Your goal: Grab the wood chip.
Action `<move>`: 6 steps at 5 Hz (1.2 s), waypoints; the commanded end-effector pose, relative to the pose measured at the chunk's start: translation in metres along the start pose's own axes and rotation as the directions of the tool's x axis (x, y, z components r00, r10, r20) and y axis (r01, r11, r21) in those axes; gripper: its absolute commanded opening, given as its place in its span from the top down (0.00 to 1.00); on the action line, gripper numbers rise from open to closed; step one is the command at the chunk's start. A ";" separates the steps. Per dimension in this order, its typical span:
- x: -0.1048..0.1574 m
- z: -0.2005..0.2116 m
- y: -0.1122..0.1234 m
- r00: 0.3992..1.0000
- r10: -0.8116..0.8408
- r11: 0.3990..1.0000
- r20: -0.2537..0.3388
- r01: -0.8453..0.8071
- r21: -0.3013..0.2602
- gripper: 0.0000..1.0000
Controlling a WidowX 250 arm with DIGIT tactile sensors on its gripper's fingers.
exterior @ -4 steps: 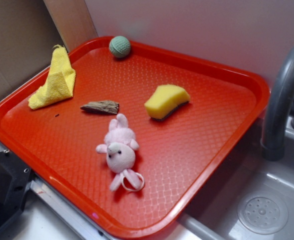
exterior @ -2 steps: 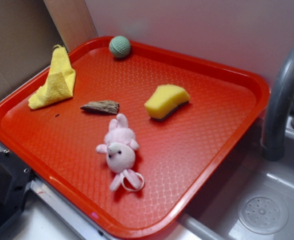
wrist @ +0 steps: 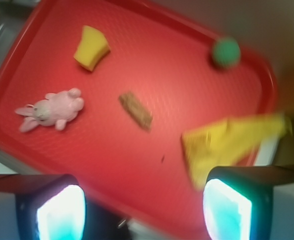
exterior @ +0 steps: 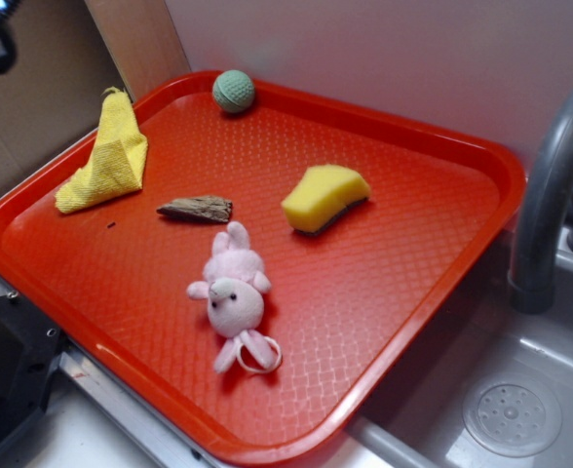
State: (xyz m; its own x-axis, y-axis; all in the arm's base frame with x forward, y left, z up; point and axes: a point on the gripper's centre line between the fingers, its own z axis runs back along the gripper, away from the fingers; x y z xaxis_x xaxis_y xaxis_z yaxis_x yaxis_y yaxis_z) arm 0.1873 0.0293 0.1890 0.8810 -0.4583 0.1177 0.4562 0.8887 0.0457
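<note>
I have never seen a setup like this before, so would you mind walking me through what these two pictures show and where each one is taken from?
Both pictures show one robot arm's workspace at the same moment. The exterior view is a fixed camera looking down at a red tray beside a grey sink with its faucet. The arm itself barely shows there, only a dark part in the top left corner.

The wrist view comes from a camera mounted on the arm, looking down past its gripper. The two glowing pads at the bottom are its fingers, spread apart and holding nothing.

On the tray lie a wood chip, which the arm is meant to grab, a pink plush bunny, a yellow sponge, a folded yellow cloth and a green ball. The wrist picture is blurred and shows the same things from the other side.
</note>
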 end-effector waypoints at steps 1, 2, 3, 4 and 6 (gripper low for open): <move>0.011 -0.090 0.013 0.920 -0.392 0.920 0.031 0.391 0.016 0.00; 0.005 -0.140 0.002 0.889 -0.456 0.889 0.042 0.457 -0.018 0.00; 0.016 -0.181 -0.005 0.864 -0.501 0.862 0.050 0.504 -0.063 0.00; 0.040 -0.187 -0.027 0.829 -0.557 0.824 0.053 0.560 -0.089 0.00; 0.047 -0.191 -0.047 0.807 -0.589 0.802 0.039 0.589 -0.094 0.00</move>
State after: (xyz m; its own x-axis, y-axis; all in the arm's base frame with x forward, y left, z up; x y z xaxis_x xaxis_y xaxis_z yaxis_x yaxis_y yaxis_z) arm 0.2386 -0.0145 0.0069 0.4623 -0.8797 0.1119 0.8839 0.4672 0.0212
